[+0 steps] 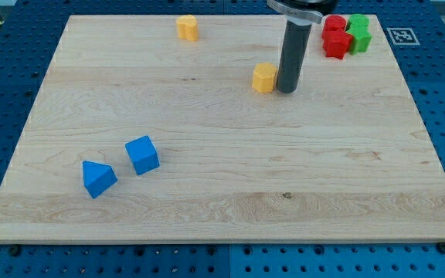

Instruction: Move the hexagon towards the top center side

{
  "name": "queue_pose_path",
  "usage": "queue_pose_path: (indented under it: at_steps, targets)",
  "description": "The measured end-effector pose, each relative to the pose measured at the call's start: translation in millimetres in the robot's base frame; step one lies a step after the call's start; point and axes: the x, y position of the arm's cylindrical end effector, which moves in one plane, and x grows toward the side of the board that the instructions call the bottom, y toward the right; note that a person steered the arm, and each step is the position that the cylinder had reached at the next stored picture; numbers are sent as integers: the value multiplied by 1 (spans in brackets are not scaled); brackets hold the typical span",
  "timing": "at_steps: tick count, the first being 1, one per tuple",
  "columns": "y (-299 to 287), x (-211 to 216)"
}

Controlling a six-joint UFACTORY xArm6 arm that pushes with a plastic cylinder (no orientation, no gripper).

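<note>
A yellow hexagon block lies on the wooden board, above the middle and a little to the view's right. My tip stands right next to its right side, touching or nearly touching it. The dark rod rises from there to the view's top edge.
A second yellow block lies near the top edge, left of centre. Two red blocks and two green blocks cluster at the top right corner. A blue cube and a blue triangular block lie at the lower left.
</note>
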Motion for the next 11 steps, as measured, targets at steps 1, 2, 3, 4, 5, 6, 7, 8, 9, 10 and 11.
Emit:
queue_pose_path:
  at_steps: [1,2,3,4,5,6,7,8,9,10,11]
  targets:
    - [-9,-3]
    - [-50,-40]
    - [-52,-31]
    - [-52,-1]
    - [-69,-17]
    - [-102,-57]
    - [-108,-57]
    - [-108,-37]
    - [-113,-60]
    - [-120,-87]
    - [-120,-86]
